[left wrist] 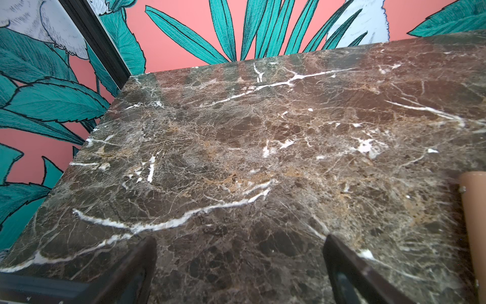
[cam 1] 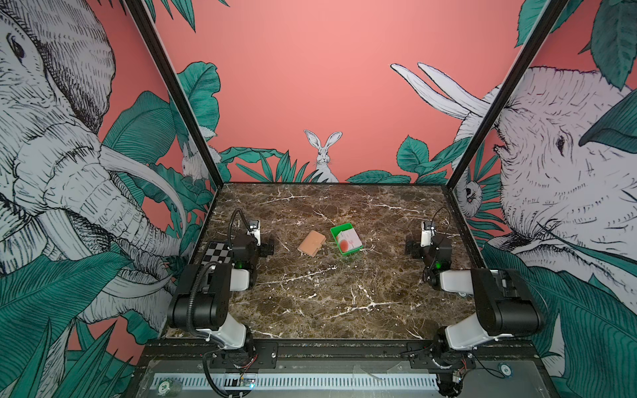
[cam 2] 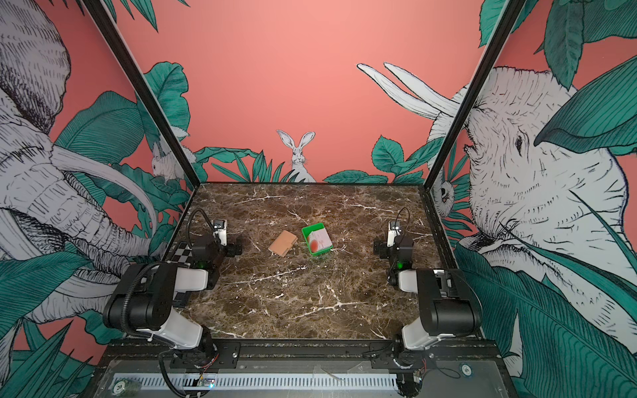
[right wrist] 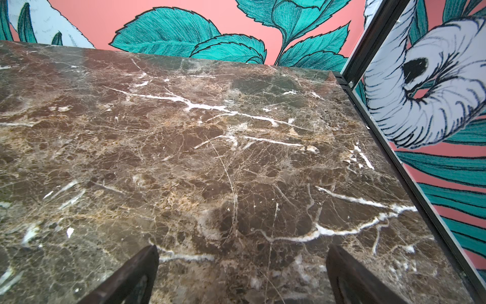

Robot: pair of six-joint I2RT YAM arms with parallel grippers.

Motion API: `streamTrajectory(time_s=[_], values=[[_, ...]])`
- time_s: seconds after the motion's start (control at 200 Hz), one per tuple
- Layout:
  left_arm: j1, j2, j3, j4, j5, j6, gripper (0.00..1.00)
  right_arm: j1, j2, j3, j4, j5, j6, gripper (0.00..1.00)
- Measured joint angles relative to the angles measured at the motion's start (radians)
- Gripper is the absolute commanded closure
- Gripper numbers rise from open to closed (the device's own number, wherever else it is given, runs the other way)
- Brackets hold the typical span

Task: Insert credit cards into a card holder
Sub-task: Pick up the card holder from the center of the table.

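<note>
The card holder [cam 1: 312,243] [cam 2: 283,244] is a tan folded wallet lying shut on the marble table, left of the green tray. The credit cards [cam 1: 349,240] [cam 2: 319,240] lie stacked in that tray; the top one is white with a red-orange circle. My left gripper [cam 1: 254,243] [left wrist: 239,242] hovers low at the table's left, open and empty. One edge of the card holder [left wrist: 473,210] with its snap stud shows beside it in the left wrist view. My right gripper [cam 1: 428,245] [right wrist: 242,250] hovers at the table's right, open and empty, with only marble between its fingers.
The green tray [cam 1: 341,228] [cam 2: 313,228] sits just right of the table's middle. A checkerboard plate [cam 1: 216,253] lies under the left arm. Printed walls close in the table's left, right and far sides.
</note>
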Motion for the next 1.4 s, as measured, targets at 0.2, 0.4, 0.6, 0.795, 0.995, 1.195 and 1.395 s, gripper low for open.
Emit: streamTrajectory(time_s=[0.2,0.4,0.6,0.795,0.995,1.195,1.395], values=[[0.0,0.0,0.0,0.0,0.0,0.0,0.01,0.0,0.0,0.0,0.0,0.0,0.0,0.02],[0.0,0.0,0.0,0.0,0.0,0.0,0.01,0.0,0.0,0.0,0.0,0.0,0.0,0.02],[0.0,-0.001,-0.009,0.019,0.005,0.002,0.01,0.0,0.0,-0.008,0.015,0.016,0.005,0.02],[-0.002,-0.076,-0.05,0.0,-0.006,0.0,0.01,0.0,-0.084,-0.027,-0.058,0.034,0.012,0.02],[-0.036,-0.315,0.028,-0.257,-0.043,-0.051,0.01,0.0,-0.327,0.047,-0.294,0.066,0.082,0.02],[-0.132,-0.551,0.106,-0.517,-0.031,-0.169,0.01,0.0,-0.448,0.217,-0.645,0.061,0.192,0.02],[-0.206,-0.639,0.119,-0.747,0.03,-0.3,0.01,0.011,-0.534,0.317,-0.937,0.021,0.27,0.02]])
